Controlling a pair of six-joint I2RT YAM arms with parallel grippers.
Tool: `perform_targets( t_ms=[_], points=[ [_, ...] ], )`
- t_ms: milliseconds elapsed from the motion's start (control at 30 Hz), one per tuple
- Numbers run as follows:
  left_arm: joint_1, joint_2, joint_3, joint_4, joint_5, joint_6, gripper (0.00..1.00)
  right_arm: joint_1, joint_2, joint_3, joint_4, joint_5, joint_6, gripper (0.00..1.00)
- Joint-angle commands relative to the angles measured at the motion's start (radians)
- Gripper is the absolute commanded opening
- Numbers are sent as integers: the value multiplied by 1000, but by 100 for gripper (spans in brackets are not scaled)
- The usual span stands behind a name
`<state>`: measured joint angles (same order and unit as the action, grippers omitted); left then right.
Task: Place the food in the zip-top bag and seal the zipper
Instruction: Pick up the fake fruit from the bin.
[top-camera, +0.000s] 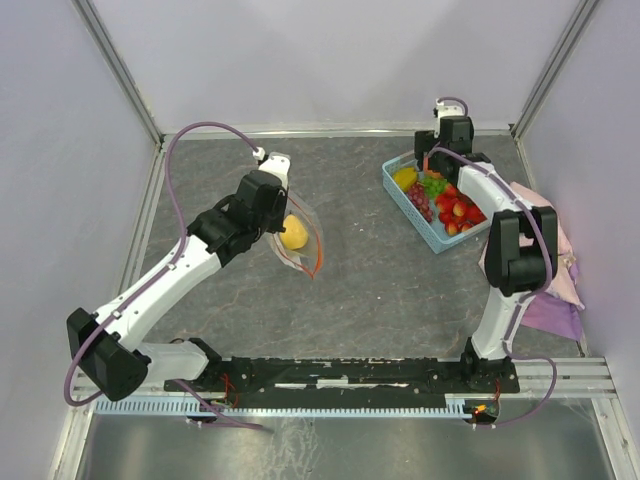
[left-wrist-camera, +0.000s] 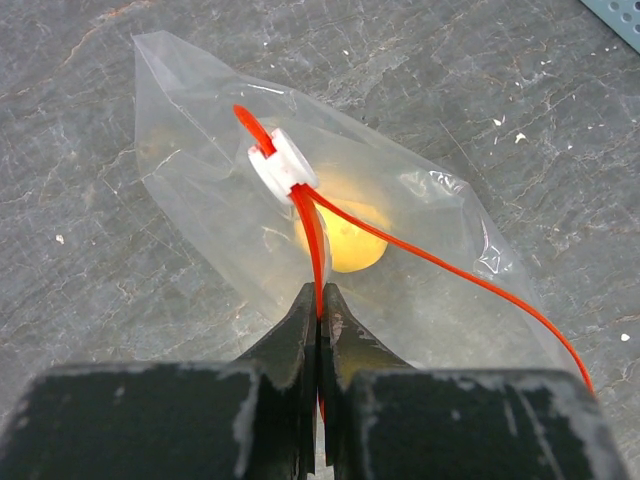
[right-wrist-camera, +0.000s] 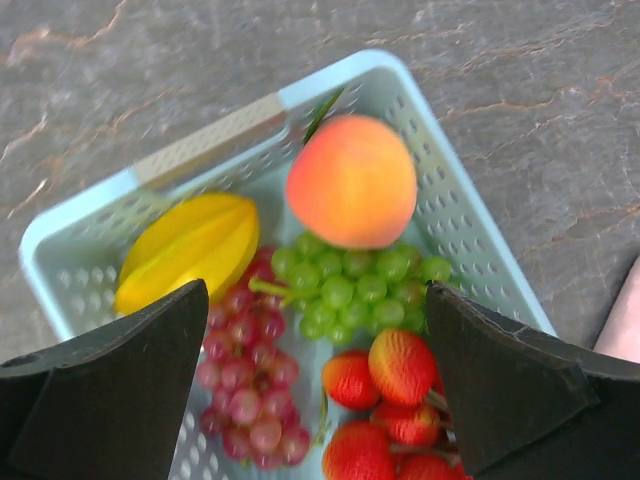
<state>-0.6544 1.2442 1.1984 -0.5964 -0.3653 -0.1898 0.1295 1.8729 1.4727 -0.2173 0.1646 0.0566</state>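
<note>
The clear zip-top bag (left-wrist-camera: 200, 170) hangs above the grey table with one yellow fruit (left-wrist-camera: 345, 240) inside it. My left gripper (left-wrist-camera: 320, 296) is shut on the orange-red zipper (left-wrist-camera: 450, 268) at the bag's mouth, just below the white slider (left-wrist-camera: 283, 162). From above, the bag (top-camera: 308, 248) hangs at the left gripper (top-camera: 278, 222). My right gripper (right-wrist-camera: 315, 300) is open above the basket, holding nothing. Below it lie a peach (right-wrist-camera: 350, 180), a yellow fruit (right-wrist-camera: 190, 245), green grapes (right-wrist-camera: 350, 285), purple grapes (right-wrist-camera: 245, 380) and strawberries (right-wrist-camera: 400, 365).
The light blue slatted basket (top-camera: 428, 232) stands at the back right, with the right gripper (top-camera: 432, 162) over its far end. A pink cloth (top-camera: 560, 280) lies by the right wall. Grey walls close in the table on three sides.
</note>
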Motion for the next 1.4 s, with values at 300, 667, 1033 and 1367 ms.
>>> perform_targets(
  t_ms=[300,667,1033,1367],
  points=[
    [19,28,43,14,20,-25,3,-41,256,228,115,93,228,98],
    [25,31,43,14,31,-25,3,-57,366,266,128,96,273,99],
    [27,32,43,15,34,-25,3,-69,362,232,182,15,261,88],
    [27,27,44,14,47,-26,3,-68,207,126,170,-38,194,64]
  ],
)
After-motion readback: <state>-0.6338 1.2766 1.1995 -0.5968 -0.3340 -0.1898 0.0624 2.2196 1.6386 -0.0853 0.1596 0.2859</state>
